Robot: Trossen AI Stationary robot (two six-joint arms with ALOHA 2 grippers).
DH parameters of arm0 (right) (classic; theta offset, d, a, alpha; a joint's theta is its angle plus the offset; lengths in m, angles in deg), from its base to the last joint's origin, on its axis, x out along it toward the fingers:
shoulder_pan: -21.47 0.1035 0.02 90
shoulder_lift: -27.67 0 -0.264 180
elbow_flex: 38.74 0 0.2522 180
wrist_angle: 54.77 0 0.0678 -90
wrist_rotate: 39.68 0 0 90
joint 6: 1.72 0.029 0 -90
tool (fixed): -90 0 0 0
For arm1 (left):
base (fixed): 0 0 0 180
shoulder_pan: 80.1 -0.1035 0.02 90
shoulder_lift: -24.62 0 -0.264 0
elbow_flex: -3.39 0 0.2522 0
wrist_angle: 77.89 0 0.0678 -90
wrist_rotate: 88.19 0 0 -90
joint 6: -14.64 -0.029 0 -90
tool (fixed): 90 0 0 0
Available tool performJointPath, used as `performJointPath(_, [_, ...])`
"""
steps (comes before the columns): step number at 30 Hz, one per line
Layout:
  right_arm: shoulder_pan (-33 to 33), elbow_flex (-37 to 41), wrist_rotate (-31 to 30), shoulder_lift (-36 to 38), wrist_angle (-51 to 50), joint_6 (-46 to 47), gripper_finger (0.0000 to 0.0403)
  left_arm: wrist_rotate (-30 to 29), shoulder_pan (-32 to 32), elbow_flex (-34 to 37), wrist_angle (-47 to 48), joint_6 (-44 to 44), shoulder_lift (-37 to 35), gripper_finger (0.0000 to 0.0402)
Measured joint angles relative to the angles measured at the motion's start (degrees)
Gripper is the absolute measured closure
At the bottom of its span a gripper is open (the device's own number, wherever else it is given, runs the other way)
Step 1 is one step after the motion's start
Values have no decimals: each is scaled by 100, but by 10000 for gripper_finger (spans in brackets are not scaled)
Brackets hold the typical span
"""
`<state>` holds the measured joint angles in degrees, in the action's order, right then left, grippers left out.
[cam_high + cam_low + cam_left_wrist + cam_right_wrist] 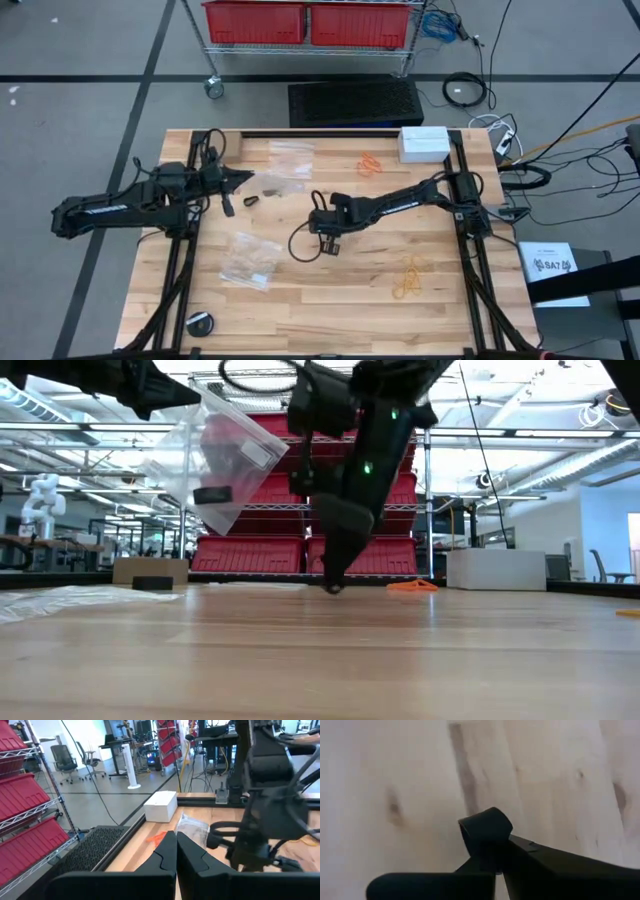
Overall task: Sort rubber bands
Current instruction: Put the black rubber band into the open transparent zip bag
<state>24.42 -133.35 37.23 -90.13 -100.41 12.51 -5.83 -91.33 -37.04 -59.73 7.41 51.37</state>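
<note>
Pinched in the right claw [487,857] is a black band [486,831], just above the counter [350,290] beside the bag [251,260]. Left claw [240,180] holds another bag [215,455] aloft. Bands look light, floppy, stretchy; best nipped across one strand. Orange bands [369,163] lie near the white box [423,143].

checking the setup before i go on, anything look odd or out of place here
Mostly tidy. One oddity: the left gripper holds a clear plastic bag in the air, hanging tilted. The right gripper pinches a black rubber band just above the table.
</note>
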Motion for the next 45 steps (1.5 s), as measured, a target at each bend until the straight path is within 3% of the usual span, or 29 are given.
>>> performJointPath(4, [-5,45,-41,2,78,-172,353,0,0,0,0,-2,13,401])
performJointPath(14, [2,47,-39,27,123,-477,178,-2,0,0,3,-59,37,401])
performJointPath(20, [193,1,-50,39,-352,-1289,125,-2,0,0,3,-59,37,401])
performJointPath(26, [441,-1,-170,39,-734,-1054,128,-2,0,0,8,-61,37,401])
performJointPath(34, [967,14,-1862,39,-477,-2302,164,-4,-2,0,5,-63,37,401])
performJointPath(45, [979,462,-2016,-7,32,-3478,215,-7,-2,0,20,-70,39,401])
